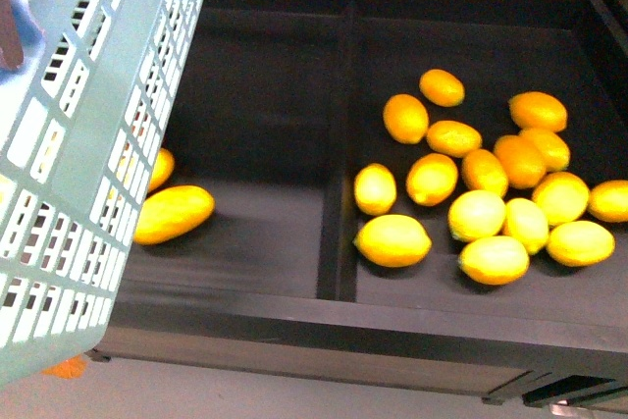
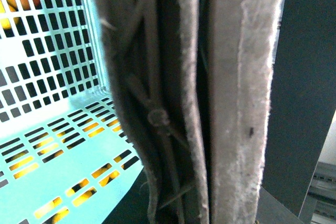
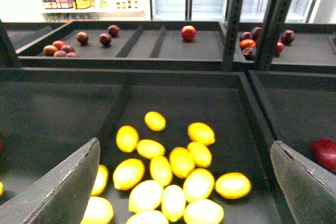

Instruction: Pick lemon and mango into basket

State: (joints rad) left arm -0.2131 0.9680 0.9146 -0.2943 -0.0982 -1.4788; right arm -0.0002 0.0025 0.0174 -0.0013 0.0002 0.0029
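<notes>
The teal slotted basket [image 1: 88, 144] hangs tilted at the left of the front view, my left gripper's brown finger [image 1: 8, 31] at the top left. My left gripper [image 2: 186, 129] is shut on the basket's rim; the basket's wall and floor [image 2: 52, 77] show beside the pads. A long yellow-orange mango [image 1: 175, 213] lies in the tray's left compartment, and a second one [image 1: 161, 168] is partly hidden behind the basket. Several lemons [image 1: 392, 240] lie in the right compartment. My right gripper [image 3: 184, 192] is open and empty above the lemons [image 3: 160, 169]; it does not show in the front view.
The dark tray has a centre divider [image 1: 339, 144] and a raised front rim [image 1: 294, 326]. An orange scrap [image 1: 67, 368] peeks out below the basket. Farther trays hold dark red fruit [image 3: 188, 33]; a red mango [image 3: 325, 153] lies in the neighbouring tray.
</notes>
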